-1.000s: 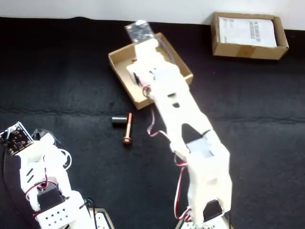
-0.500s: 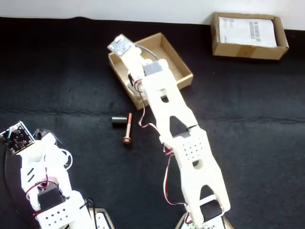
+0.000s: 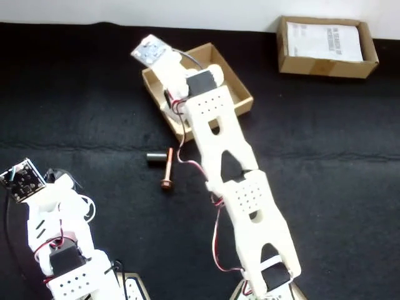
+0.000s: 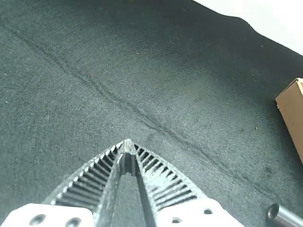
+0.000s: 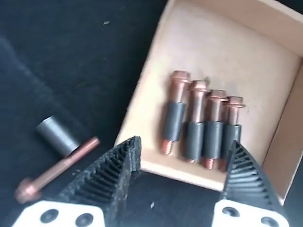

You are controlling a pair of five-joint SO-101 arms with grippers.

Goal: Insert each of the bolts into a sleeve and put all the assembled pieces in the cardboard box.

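Observation:
The open cardboard box (image 3: 240, 94) sits at the back centre of the black mat. Inside it lie several copper bolts in grey sleeves (image 5: 203, 127), side by side. My right gripper (image 5: 185, 143) hovers open over the box's near wall (image 5: 147, 118) with nothing between its fingers. On the mat in front of the box lie a loose copper bolt (image 3: 167, 167) (image 5: 57, 170) and a loose grey sleeve (image 3: 155, 158) (image 5: 57, 134), almost touching. My left gripper (image 4: 127, 143) rests shut and empty at the table's front left, away from them; the sleeve's end (image 4: 284, 215) shows in its view.
A second cardboard box (image 3: 326, 45) holding a printed sheet stands at the back right. The right arm (image 3: 237, 181) stretches diagonally across the middle of the mat. A corner of the open box (image 4: 291, 101) shows in the left wrist view.
The right arm's wrist has turned and drawn back slightly over the box. The left arm, the loose bolt and the sleeve have stayed put.

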